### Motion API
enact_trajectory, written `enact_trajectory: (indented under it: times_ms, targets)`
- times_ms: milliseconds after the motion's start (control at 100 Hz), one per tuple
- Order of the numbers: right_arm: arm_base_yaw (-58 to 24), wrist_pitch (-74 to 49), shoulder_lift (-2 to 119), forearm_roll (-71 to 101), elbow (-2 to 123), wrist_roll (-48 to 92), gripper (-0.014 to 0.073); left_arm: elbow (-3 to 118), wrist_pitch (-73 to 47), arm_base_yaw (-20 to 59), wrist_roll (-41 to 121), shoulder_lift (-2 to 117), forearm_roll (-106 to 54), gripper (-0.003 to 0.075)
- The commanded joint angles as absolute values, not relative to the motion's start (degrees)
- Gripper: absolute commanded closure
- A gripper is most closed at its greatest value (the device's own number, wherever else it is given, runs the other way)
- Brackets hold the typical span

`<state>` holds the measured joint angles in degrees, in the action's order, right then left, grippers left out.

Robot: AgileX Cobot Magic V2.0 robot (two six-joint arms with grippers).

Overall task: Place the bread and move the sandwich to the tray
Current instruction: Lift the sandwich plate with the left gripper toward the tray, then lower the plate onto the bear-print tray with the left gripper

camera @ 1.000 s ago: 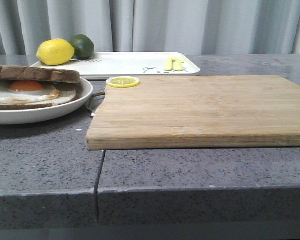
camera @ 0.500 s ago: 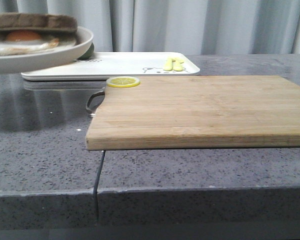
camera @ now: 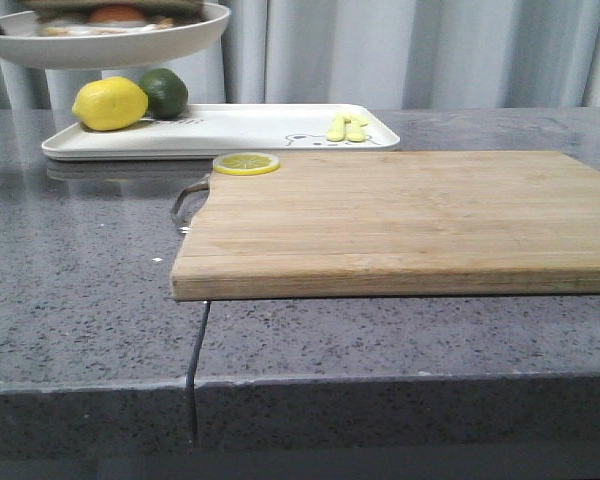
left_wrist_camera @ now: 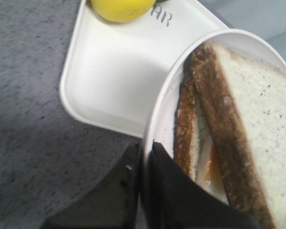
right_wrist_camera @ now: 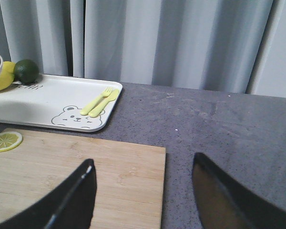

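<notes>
Holding the plate by its rim, your left gripper has its dark fingers pinched tight, one on each side of the white edge, and the plate hangs in the air above the near left corner of the tray. On it you can see the sandwich, egg tucked between brown-crusted slices, with the bread lying pale face up on top. In the front view the plate rides high at the upper left, clear of the lemon and lime that sit on the tray's left end. A yellow fork and spoon lie on the tray near its bear print. Your right gripper hovers over the wooden cutting board with its jaws spread wide and nothing between them. A lemon slice rests on the board's far left corner, just beside the tray.
</notes>
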<state>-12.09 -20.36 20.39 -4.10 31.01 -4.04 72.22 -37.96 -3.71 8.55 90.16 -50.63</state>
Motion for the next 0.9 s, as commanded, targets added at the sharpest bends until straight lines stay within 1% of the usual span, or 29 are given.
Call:
enact_trajectory:
  times_ms: [0,230,440,700,890]
  targets:
    - [-11.72,-15.49,20.79,-4.88,32.39,-3.84,0.0148,80.11,-38.68,-1.89,8.26,92.17,-53.91,0.0739]
    - [-11.72,-15.80,20.79,-4.88,32.39,-3.84,0.0148,94.71,-42.88,0.73,8.15,103.49,-53.83,0.0739]
    - [-11.72,-15.87,20.79,-4.88,32.39,-3.84,0.0148,103.64,-43.42,1.33,8.04,111.40,-53.83,0.0739]
    - [-11.72,-15.81,20.79,-4.88,32.39,-3.84,0.0148,108.31,-41.79,1.33,7.41,117.76,-53.69,0.0739]
    - [-11.72,-15.81,20.79,-4.88,32.39,-3.84,0.0148,108.86,-40.27,1.33,6.10,120.39,-53.13,0.0739]
